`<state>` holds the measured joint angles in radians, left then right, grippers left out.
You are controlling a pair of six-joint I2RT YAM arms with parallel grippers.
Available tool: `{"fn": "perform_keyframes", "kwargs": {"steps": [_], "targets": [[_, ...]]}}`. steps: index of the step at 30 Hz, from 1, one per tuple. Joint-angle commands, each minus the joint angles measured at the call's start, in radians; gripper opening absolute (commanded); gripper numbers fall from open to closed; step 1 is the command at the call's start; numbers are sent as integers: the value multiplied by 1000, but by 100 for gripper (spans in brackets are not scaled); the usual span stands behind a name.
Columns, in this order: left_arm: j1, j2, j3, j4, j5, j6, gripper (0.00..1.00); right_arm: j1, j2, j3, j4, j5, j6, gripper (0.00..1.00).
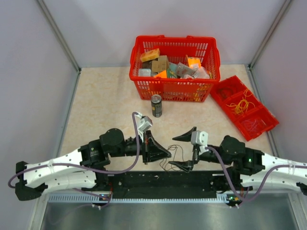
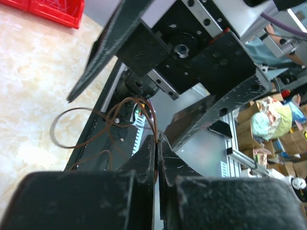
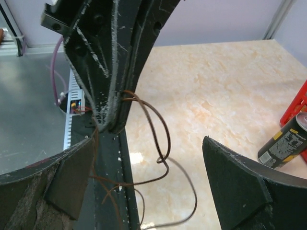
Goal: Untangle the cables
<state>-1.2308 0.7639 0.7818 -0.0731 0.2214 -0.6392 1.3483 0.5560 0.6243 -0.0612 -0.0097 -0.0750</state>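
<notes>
Two end effectors flank one brown tangle of cables [image 1: 173, 160], on the arms' side of the single drink can [image 1: 156, 105]. Left end effector [image 1: 165, 154] is clamped on strands; right end effector [image 1: 184, 151] gapes around loops. Best close on one loop, then draw apart slowly. Strand count: unclear.

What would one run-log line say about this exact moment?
left gripper: shut on cables | right gripper: open, holding nothing | cables: brown loops between the two grippers | task: not yet untangled
</notes>
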Motion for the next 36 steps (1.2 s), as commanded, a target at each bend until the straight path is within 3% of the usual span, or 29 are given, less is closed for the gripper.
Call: {"fn": "perform_keyframes", "kwargs": {"steps": [1, 6, 12, 24, 30, 36], "targets": [[5, 11, 43, 62, 73, 27, 0, -15, 2, 45, 52, -47, -22, 93], [5, 21, 68, 58, -16, 32, 0, -15, 30, 52, 52, -180, 50, 91], [5, 67, 148, -54, -175, -16, 0, -15, 56, -3, 196, -135, 167, 91], [5, 57, 129, -51, -401, -146, 0, 11, 166, -67, 454, 194, 247, 87], [5, 77, 132, -40, -396, -151, 0, 12, 168, -120, 550, 275, 259, 77], [7, 89, 123, -10, -390, -154, 0, 11, 166, -179, 656, 228, 253, 63]]}}
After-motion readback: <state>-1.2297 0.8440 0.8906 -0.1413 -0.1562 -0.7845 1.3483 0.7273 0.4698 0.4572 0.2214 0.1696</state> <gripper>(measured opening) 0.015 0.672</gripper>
